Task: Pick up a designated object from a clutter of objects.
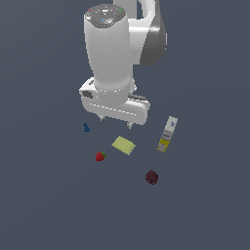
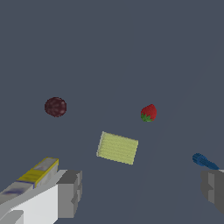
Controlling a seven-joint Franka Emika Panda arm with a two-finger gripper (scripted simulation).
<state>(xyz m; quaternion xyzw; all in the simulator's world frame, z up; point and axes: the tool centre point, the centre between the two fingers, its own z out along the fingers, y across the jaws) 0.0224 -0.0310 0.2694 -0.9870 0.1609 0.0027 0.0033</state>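
Gripper [image 2: 140,192] fingers spread wide, holding nothing, hovering over the yellow rectangle [image 2: 117,148]; strawberry [image 2: 148,113] sits just beyond, maroon ball [image 2: 55,106] further off.

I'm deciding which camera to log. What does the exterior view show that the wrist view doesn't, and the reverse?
Only the exterior view shows the arm's white body, the whole box and the gripper hanging open above the clutter, nothing held. Only the wrist view shows the fingertips close up; there the box is partly hidden behind one. Both show the strawberry, maroon ball, yellow rectangle and blue piece.
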